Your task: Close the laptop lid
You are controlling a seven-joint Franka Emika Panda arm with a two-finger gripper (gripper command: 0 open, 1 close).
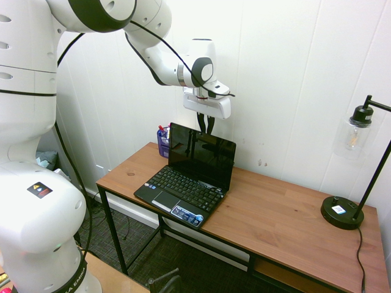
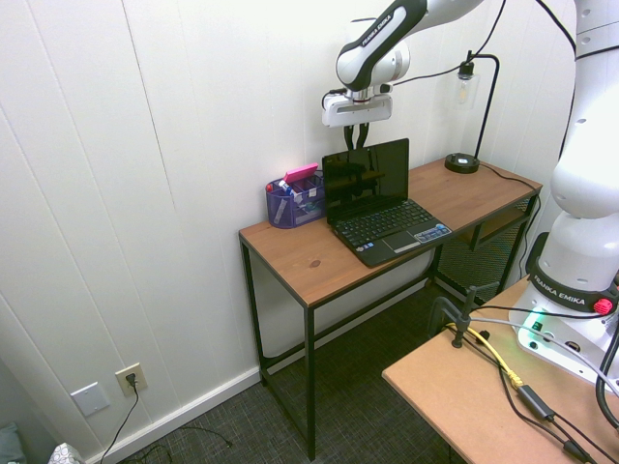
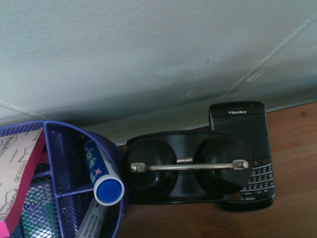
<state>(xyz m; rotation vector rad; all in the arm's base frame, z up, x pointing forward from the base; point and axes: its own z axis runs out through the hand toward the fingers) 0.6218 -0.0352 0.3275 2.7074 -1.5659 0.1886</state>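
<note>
A small black netbook (image 1: 183,189) stands open on the wooden desk (image 1: 281,207), with a blue sticker on its palm rest. The laptop lid (image 1: 203,155) (image 2: 366,174) is upright, its glossy dark screen facing the room. My gripper (image 1: 206,128) (image 2: 360,141) hangs just above and behind the lid's top edge, between it and the wall. It points down with its fingers together and nothing held. The lid does not show in the wrist view.
A blue mesh organizer (image 1: 163,139) (image 2: 293,200) (image 3: 54,188) with pens and pink paper stands beside the lid by the wall. Behind the laptop lie a black oval object (image 3: 185,168) and a BlackBerry phone (image 3: 245,144). A black lamp (image 1: 342,212) (image 2: 462,162) occupies the desk's far end.
</note>
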